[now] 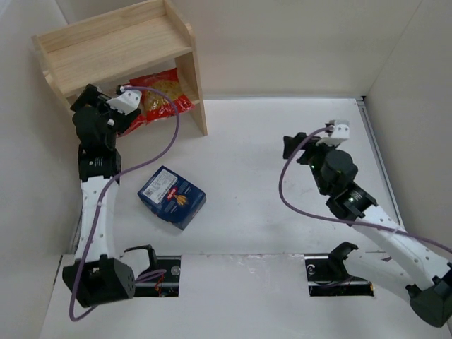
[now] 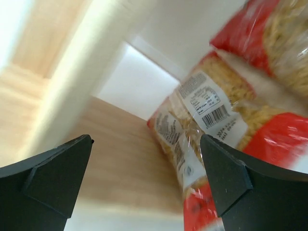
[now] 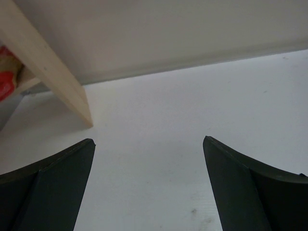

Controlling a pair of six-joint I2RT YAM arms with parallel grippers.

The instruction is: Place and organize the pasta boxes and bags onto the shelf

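Note:
The light wood shelf [image 1: 120, 42] stands at the back left. Two clear bags of yellow pasta with red bands [image 1: 159, 99] lie on its lower tier; in the left wrist view the labelled bag [image 2: 202, 115] leans beside the other bag [image 2: 274, 43]. My left gripper [image 2: 147, 139] is open and empty at the mouth of the lower tier, just left of the bags. The dark blue pasta box [image 1: 171, 196] lies on the table in front of the shelf. My right gripper [image 3: 149, 142] is open and empty above the table at the right [image 1: 291, 145].
White walls enclose the table on the left, back and right. The shelf's right side panel [image 3: 48, 72] reaches the table left of my right gripper. Purple cables loop from both arms.

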